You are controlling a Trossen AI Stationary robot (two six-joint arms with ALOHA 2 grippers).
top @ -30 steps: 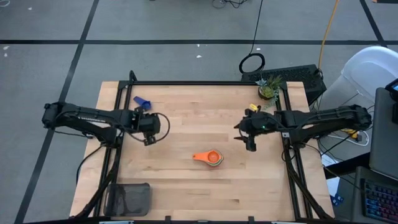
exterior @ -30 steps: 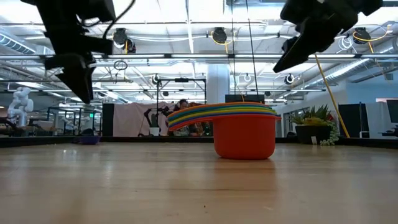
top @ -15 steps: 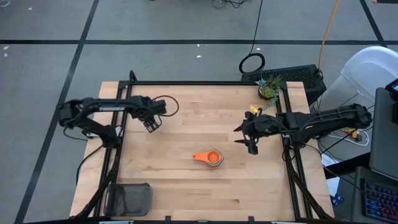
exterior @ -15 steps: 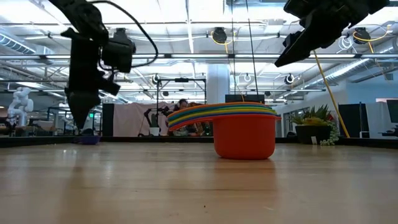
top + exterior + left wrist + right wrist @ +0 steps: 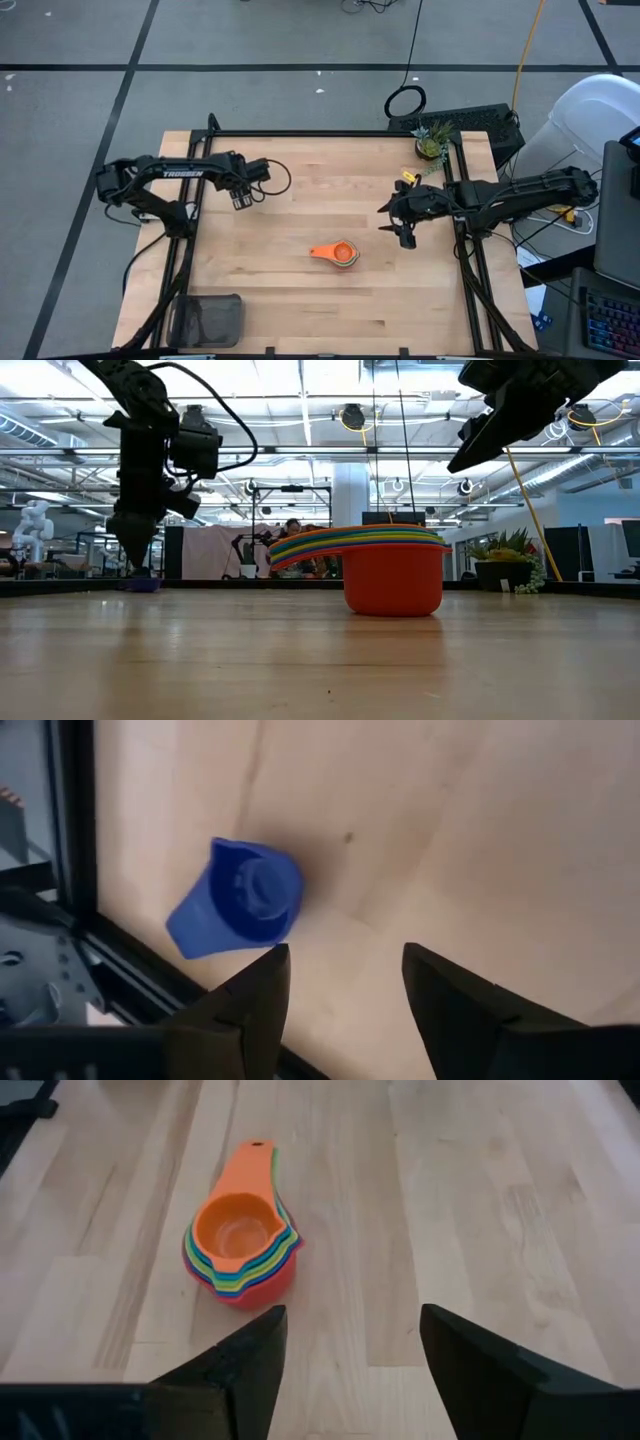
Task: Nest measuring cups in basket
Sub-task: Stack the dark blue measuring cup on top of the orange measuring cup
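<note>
A stack of nested measuring cups (image 5: 340,254), orange on top and red at the bottom, stands upright on its base mid-table; it also shows in the low view (image 5: 392,570) and the right wrist view (image 5: 240,1252). A single blue cup (image 5: 240,902) lies mouth up on the wood by the far left frame rail. My left gripper (image 5: 345,975) hangs open just above the table, close to the blue cup without touching it (image 5: 243,196). My right gripper (image 5: 403,226) stands open in the air to the right of the stack (image 5: 350,1342). The dark basket (image 5: 205,320) sits at the near left corner.
A black frame rail (image 5: 330,133) runs along the table's far edge and down both sides. A small potted plant (image 5: 430,143) stands at the far right corner. Bare wood lies between the stack and the basket.
My left gripper has swung toward the table's far edge and come down toward the blue cup, tipping steeper; most of this happened early in the second. Its fingers have stayed open. My right gripper and the stack have kept still.
</note>
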